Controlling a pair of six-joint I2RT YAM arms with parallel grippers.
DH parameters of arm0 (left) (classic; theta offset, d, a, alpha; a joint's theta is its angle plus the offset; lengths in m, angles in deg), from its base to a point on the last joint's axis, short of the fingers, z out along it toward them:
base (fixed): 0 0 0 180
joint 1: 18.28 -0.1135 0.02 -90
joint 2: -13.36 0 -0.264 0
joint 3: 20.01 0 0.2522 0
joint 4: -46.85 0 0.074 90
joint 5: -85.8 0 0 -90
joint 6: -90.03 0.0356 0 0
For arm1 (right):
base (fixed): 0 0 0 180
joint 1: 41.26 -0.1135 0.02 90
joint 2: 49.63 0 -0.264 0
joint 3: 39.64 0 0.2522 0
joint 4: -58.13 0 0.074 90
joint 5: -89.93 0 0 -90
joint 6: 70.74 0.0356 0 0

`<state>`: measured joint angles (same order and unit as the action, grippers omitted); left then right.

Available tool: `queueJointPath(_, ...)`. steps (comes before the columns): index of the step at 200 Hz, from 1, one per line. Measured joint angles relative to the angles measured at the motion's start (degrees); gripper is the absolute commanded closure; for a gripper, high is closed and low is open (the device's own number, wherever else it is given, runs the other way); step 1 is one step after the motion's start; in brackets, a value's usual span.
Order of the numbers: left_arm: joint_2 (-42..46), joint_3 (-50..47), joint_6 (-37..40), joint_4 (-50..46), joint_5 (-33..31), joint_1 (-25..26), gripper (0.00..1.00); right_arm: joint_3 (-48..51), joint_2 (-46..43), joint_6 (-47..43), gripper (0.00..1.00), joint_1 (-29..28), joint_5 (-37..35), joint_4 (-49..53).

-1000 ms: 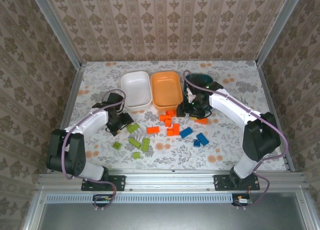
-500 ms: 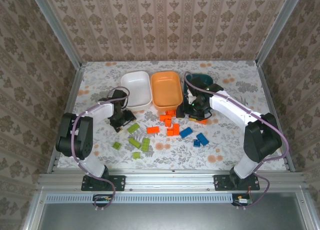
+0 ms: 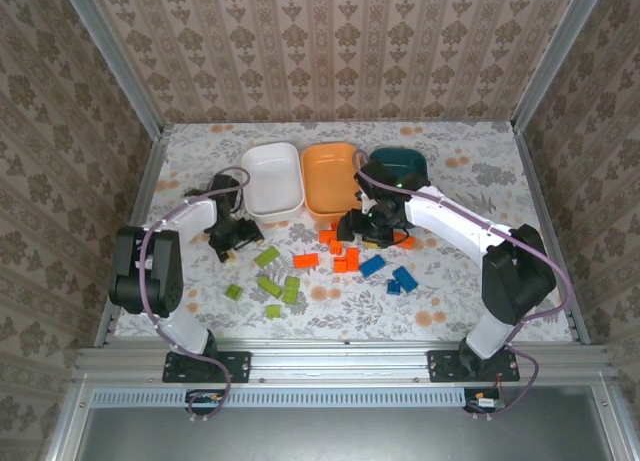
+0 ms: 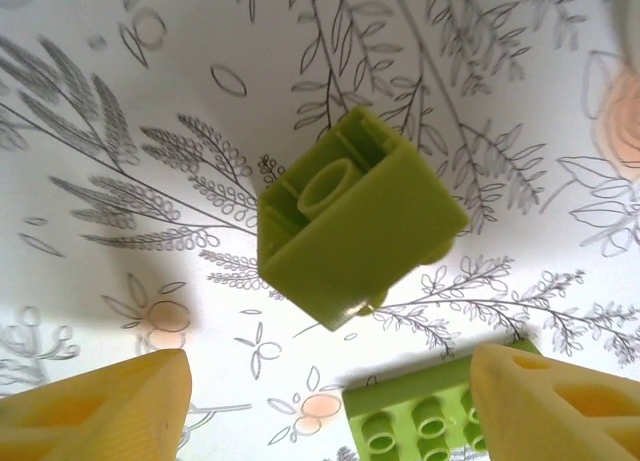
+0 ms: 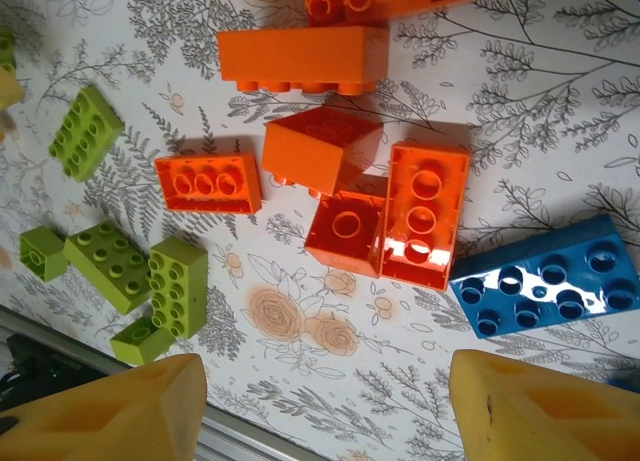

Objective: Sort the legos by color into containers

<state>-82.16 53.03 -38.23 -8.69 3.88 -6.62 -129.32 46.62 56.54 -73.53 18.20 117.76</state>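
left pincer point(image 4: 330, 371) fingers apart, nothing between them, low over the surface point(image 3: 450, 281). green brick point(image 4: 355, 216) lies just ahead of the gap, roughly centred, tipped on its side with the hollow underside showing. it's blocky and its edges run diagonal to the closing line, so the wrist probably needs a small turn before dropping. second green brick point(image 4: 425, 421) is flat, studs up, just beside the finger at lower right of the wrist view; could get bumped. left arm is the nearer one for the greens. white tub point(image 3: 272, 181) is just behind it, likely the green bin. right pincer point(image 5: 327, 371) is also apart and empty, over the orange bricks point(image 5: 420, 216), with a blue brick point(image 5: 545, 286) to one side. orange tub point(image 3: 333, 179) and teal tub point(image 3: 405, 161) are near behind. orange pile is tight, bricks touching, little finger room; greens are spaced better.
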Motion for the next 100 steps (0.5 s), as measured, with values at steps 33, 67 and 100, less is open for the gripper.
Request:
queueJointPath(33, -0.72, 2.64, 8.2, -1.73, -1.49, -0.13, 0.26, 0.26, 0.02, -1.29, 0.34, 0.0, 1.55, -2.34)
queueJointPath(67, -3.52, 2.95, 13.46, -1.57, -1.88, -0.13, 0.27, 1.6, 0.02, -3.58, 0.34, 0.02, 3.04, -2.45)
queueJointPath(100, -6.73, 3.8, 16.79, -1.14, -2.05, -0.13, 0.29, 1.95, 0.02, -6.1, 0.34, 0.02, 3.19, -1.92)
